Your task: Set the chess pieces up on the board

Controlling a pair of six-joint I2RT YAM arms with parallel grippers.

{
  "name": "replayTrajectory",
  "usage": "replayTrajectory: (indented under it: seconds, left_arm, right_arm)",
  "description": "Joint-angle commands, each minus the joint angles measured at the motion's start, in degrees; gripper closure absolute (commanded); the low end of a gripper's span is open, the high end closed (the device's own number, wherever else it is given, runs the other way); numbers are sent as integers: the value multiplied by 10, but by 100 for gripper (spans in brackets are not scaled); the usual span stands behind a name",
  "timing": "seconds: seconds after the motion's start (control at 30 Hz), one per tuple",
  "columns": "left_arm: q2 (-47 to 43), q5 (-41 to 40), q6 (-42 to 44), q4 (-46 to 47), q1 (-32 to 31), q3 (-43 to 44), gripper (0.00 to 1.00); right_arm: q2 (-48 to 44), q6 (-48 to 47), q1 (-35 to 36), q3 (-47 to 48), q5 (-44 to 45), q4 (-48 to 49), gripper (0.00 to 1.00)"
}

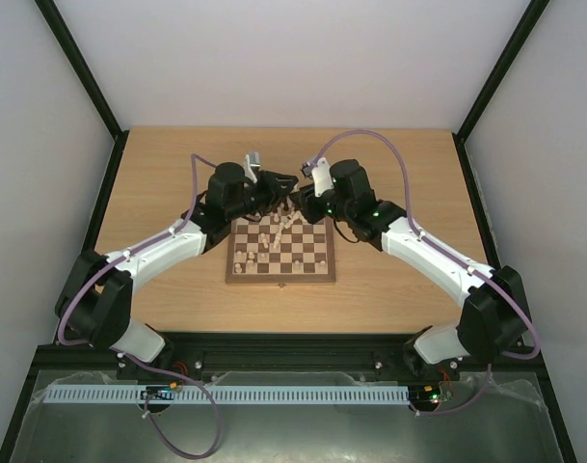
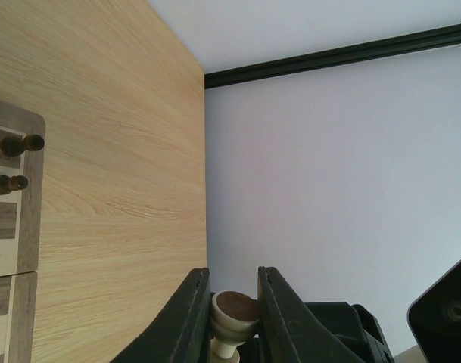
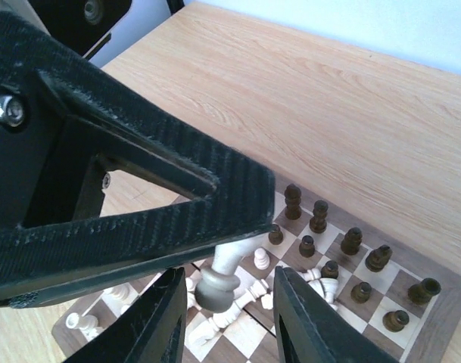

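Note:
The board (image 1: 279, 278) lies mid-table. Both grippers meet above its far edge. My left gripper (image 1: 283, 200) is shut on a cream chess piece (image 2: 234, 316), pinched at its felted base between the two fingers (image 2: 192, 318). In the right wrist view that piece (image 3: 219, 283) hangs head down from the left gripper's black finger (image 3: 139, 204). My right gripper (image 3: 224, 310) is open, with a finger on either side of the piece's head and a gap on both sides. Dark pieces (image 3: 351, 240) stand on the board's far rows. Cream pieces (image 3: 241, 310) lie tumbled on the middle squares.
A corner of the board (image 2: 32, 227) with two dark pieces (image 2: 22, 144) shows at the left of the left wrist view. Bare light wood tabletop (image 1: 389, 174) surrounds the board. A black frame (image 1: 476, 183) and white walls bound the table.

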Motion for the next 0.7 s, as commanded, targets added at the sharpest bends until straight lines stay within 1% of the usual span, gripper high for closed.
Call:
replayTrajectory:
  seconds: [0.0, 0.17, 0.43, 0.5, 0.57, 0.63, 0.67]
  left_arm:
    - [-7, 12, 0, 13, -5, -1, 89]
    - [-7, 15, 7, 9, -5, -2, 90]
    - [-5, 22, 11, 6, -5, -8, 90]
    - [-5, 22, 16, -1, -3, -8, 89]
    - [-6, 24, 26, -17, 4, -6, 82]
    - [-10, 28, 44, -44, 17, -5, 70]
    - [-14, 30, 56, -63, 25, -6, 67]
  right_arm:
    - [3, 13, 2, 21, 30, 24, 67]
    - [2, 7, 2, 26, 41, 25, 73]
    - [7, -10, 2, 30, 41, 30, 90]
    - [7, -17, 2, 33, 41, 23, 93]
    - [6, -29, 2, 37, 37, 7, 95]
    - [3, -47, 1, 37, 28, -24, 95]
    - [1, -61, 1, 38, 20, -42, 95]
